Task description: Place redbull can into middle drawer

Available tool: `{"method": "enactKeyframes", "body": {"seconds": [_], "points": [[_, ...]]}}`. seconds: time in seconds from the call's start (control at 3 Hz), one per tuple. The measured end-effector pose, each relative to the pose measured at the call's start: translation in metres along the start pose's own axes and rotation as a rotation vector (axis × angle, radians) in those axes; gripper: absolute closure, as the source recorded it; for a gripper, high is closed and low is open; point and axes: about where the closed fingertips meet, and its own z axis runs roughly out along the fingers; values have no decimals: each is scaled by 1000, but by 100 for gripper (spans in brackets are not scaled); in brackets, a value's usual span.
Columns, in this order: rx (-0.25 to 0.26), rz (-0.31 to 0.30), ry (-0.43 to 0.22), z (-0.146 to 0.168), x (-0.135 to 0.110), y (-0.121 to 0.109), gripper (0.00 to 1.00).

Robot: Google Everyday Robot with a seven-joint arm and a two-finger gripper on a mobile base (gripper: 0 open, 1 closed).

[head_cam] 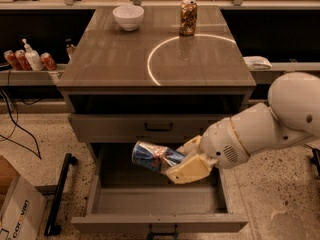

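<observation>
Nearest the camera, the middle drawer stands pulled out at the bottom of the cabinet, its grey box open to view and a small dark handle on its front. To its left on the speckled floor sit a cardboard box and a black bar.

Over the open drawer, toward its back, the gripper reaches in from the right on a bulky white arm. Its tan fingers are clamped on the redbull can, one above and one below the can's right end. The can lies on its side, its free end pointing left and tilted slightly up. It hangs in the air above the drawer floor, just under the front of the upper drawer, which is closed and carries a black bar handle.

Above that is the table top, with a bright ring of light drawn across its right half. At the far edge stand a white bowl on the left and a brown-gold can, upright, to its right. On a low shelf left of the cabinet stand a few small cans and bottles.
</observation>
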Motion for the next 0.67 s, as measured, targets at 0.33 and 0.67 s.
{"method": "enactKeyframes", "body": {"seconds": [0.33, 0.67], "points": [[5, 98, 38, 42, 36, -8, 100], [8, 185, 56, 87, 76, -22, 100]]}}
